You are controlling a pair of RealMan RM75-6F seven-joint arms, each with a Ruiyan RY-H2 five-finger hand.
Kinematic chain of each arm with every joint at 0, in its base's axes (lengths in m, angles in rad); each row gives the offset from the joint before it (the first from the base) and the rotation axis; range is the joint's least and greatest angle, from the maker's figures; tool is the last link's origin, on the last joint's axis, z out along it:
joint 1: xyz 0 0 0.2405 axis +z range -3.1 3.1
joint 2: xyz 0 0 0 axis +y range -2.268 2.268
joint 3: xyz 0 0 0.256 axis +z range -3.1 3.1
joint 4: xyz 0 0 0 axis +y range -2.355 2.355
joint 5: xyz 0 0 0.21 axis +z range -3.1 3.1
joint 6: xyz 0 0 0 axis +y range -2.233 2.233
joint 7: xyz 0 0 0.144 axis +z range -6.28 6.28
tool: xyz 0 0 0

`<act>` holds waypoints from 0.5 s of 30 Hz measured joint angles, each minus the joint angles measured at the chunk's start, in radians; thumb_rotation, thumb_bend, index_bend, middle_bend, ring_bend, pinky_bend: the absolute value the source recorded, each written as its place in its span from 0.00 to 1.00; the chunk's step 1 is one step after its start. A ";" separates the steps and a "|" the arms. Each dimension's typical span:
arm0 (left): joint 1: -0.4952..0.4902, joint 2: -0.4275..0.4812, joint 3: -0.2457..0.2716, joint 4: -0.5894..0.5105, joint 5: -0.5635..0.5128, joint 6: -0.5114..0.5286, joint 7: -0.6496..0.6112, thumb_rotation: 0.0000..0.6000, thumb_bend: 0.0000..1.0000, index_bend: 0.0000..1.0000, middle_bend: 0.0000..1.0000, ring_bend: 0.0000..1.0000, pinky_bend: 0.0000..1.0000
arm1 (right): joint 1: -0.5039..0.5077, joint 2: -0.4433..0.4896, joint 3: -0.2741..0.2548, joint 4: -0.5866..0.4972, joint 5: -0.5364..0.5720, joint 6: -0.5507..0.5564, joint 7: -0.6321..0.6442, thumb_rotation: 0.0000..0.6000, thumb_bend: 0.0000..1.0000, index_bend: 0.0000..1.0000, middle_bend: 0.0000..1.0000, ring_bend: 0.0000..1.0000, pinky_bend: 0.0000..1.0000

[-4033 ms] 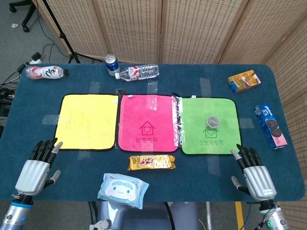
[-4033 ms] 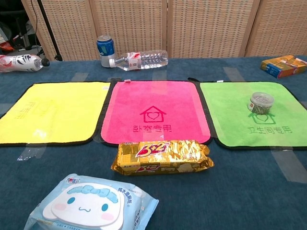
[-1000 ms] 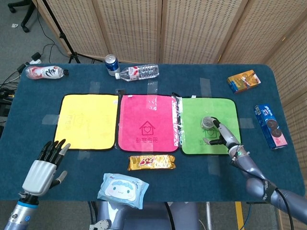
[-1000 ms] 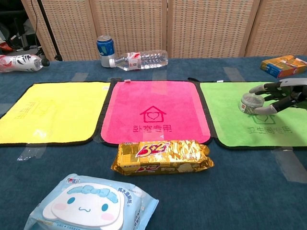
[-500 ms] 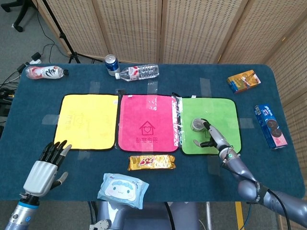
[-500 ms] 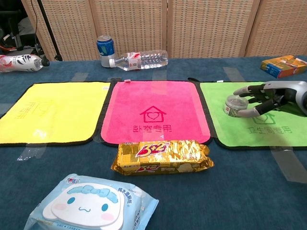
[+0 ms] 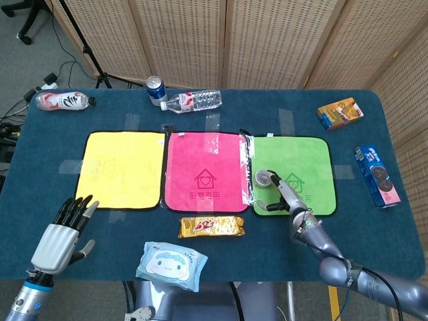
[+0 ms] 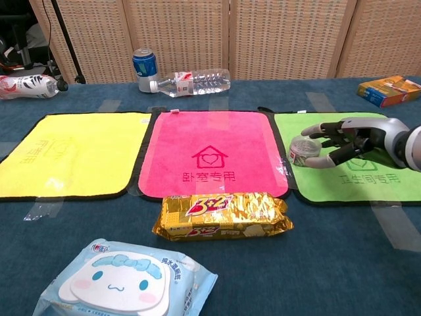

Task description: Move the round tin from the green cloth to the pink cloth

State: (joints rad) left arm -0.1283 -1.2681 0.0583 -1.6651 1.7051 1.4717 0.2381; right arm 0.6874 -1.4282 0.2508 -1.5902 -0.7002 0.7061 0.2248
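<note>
The right hand wraps the far side of the round tin, so that side is hidden, and the tin's contents are too small to make out. In the chest view the right forearm is cut off by the right edge. The left hand shows only in the head view, its arm cut at the bottom edge. The wet-wipes pack runs off the chest view's bottom edge.

The worktop is dark blue. By the right hand, silver with black fingers, lies a green cloth; beyond it a pink cloth with a darker house-and-heart mark, then a yellow cloth. The tin is clear and silvery.
</note>
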 measured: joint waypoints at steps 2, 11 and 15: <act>0.000 0.001 0.000 0.000 0.003 0.003 -0.002 1.00 0.27 0.00 0.00 0.00 0.00 | 0.003 -0.011 -0.005 -0.020 0.014 0.024 -0.022 1.00 0.39 0.09 0.00 0.00 0.01; 0.001 0.006 0.000 -0.002 0.006 0.010 -0.016 1.00 0.27 0.00 0.00 0.00 0.00 | 0.017 -0.061 -0.017 -0.083 0.051 0.098 -0.090 1.00 0.39 0.09 0.00 0.00 0.01; 0.001 0.007 0.001 -0.003 0.007 0.008 -0.019 1.00 0.27 0.00 0.00 0.00 0.00 | 0.025 -0.078 -0.017 -0.094 0.060 0.107 -0.108 1.00 0.39 0.09 0.00 0.00 0.01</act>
State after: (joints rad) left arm -0.1274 -1.2608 0.0591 -1.6677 1.7122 1.4802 0.2193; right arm 0.7119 -1.5060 0.2342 -1.6842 -0.6406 0.8136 0.1164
